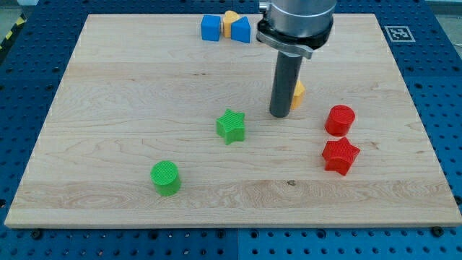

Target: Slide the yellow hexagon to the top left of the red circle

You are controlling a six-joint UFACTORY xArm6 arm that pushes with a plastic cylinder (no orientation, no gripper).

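Observation:
The yellow hexagon [297,93] lies near the board's middle right, mostly hidden behind my rod. My tip [280,115] rests on the board just left of and below the hexagon, touching or nearly touching it. The red circle [339,120] lies to the right of my tip and a little lower than the hexagon.
A red star [340,156] lies just below the red circle. A green star [231,126] is left of my tip, and a green circle [166,178] is at lower left. At the top edge two blue blocks [211,28] [240,30] flank a yellow block [229,22].

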